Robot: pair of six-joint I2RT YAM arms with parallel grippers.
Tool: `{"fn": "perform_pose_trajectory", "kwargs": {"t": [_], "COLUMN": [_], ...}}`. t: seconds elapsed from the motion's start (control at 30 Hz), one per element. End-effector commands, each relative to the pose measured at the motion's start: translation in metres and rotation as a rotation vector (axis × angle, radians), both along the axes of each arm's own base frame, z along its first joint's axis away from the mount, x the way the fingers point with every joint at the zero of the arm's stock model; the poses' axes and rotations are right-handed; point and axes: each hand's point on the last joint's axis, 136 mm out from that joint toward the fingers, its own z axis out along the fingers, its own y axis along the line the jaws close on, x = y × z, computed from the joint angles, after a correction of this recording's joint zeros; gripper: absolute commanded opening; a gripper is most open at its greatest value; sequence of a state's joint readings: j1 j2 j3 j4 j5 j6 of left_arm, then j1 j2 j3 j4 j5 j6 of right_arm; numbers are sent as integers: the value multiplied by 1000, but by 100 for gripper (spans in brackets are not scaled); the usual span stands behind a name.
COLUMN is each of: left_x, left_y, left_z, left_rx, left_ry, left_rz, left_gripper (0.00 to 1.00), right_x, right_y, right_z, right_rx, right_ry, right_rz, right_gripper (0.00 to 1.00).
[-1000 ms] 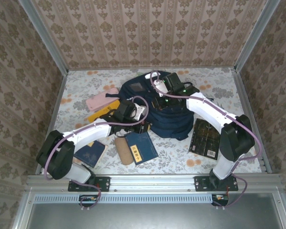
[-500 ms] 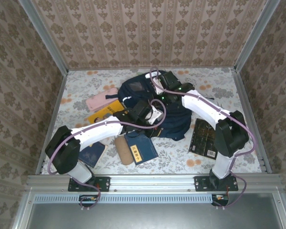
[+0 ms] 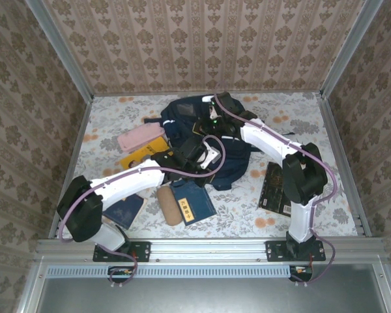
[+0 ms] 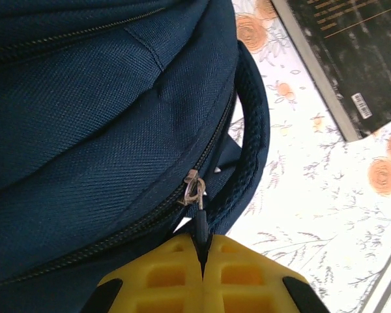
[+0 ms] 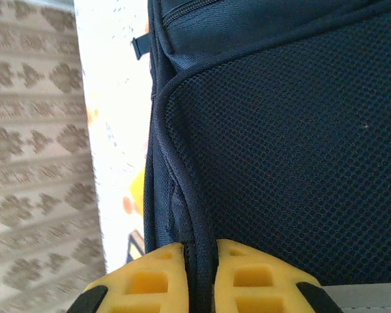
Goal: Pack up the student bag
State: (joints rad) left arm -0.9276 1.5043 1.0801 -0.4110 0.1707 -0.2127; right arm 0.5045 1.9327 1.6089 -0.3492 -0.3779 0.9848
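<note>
On the student bag (image 4: 104, 98), left gripper (image 4: 202, 248) pinches zip pull (image 4: 194, 190), right gripper (image 5: 199, 251) piping (image 5: 182, 195).

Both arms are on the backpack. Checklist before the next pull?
1. Left gripper shut on the zipper pull: ok, the pull's tab runs between the closed fingers.
2. Right gripper clamped on the backpack: ok, it pinches the piped edge seam.
3. Zipper open wide enough for books: cannot tell.
4. Books inside: not ok, the black book and the blue book lie on the table beside the backpack.
5. Arms apart: ok, in the top view they grip separate spots.
</note>
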Motion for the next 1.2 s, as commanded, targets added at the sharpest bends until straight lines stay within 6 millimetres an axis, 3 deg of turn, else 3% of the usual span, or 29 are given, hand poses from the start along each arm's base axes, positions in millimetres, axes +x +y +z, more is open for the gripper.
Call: {"fn": "perform_pose_trajectory", "kwargs": {"t": [0.0, 0.17, 0.6, 1.0, 1.17], "left_x": [6, 21, 32, 35, 44], "left_y": [18, 26, -5, -39, -52], "left_z": [2, 3, 4, -12, -19], "left_rx": [68, 71, 55, 111, 158], "left_ry": [-59, -60, -66, -109, -151], "left_rz": [15, 57, -17, -82, -93], "left_gripper": [0, 0, 0, 0, 0], "right_x": [24, 30, 50, 55, 52], "right_y": [14, 22, 42, 32, 15], "right_z": [30, 39, 68, 97, 115], "right_rx": [163, 227, 350, 424, 436], "right_ry": [85, 104, 118, 93, 51], "right_rz": [-183, -269, -373, -489, -583], "right_gripper": [0, 0, 0, 0, 0]}}
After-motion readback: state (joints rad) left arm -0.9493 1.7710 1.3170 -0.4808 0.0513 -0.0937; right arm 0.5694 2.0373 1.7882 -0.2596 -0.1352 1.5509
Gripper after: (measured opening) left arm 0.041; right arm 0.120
